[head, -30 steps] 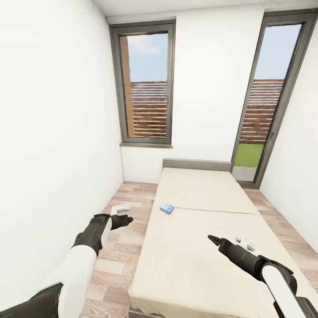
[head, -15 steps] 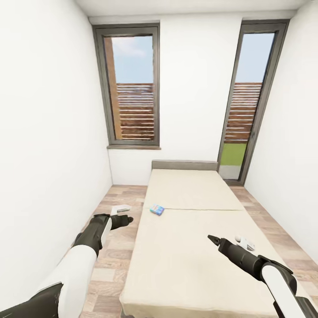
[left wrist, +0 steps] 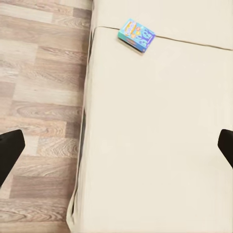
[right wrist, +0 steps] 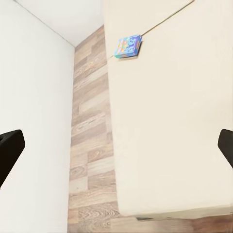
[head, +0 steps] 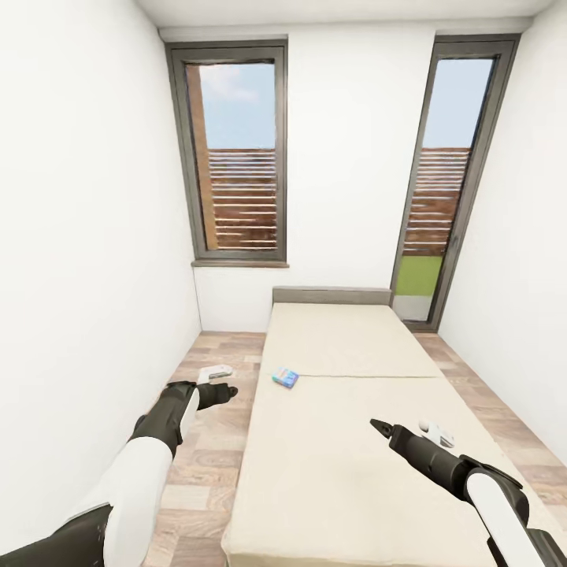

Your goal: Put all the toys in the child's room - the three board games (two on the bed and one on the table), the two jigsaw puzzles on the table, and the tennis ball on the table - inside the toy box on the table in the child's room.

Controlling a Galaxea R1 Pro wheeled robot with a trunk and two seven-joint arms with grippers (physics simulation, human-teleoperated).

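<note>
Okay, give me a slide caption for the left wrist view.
Small blue board game lying on the beige bed beside wood flooring.

two tall windows [head: 236, 153]; white walls [head: 87, 236]; wood floor [head: 209, 441]

- We see a blue board game [head: 286, 377] with multicoloured print.
- We see a beige bed [head: 346, 441] with a grey headboard.
- We see a brown wood-grain floor [head: 206, 441].

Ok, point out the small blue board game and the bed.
small blue board game [head: 286, 377], head view, middle of its printed lid.
bed [head: 346, 346], head view, bare beige mattress cover near the headboard.
</note>
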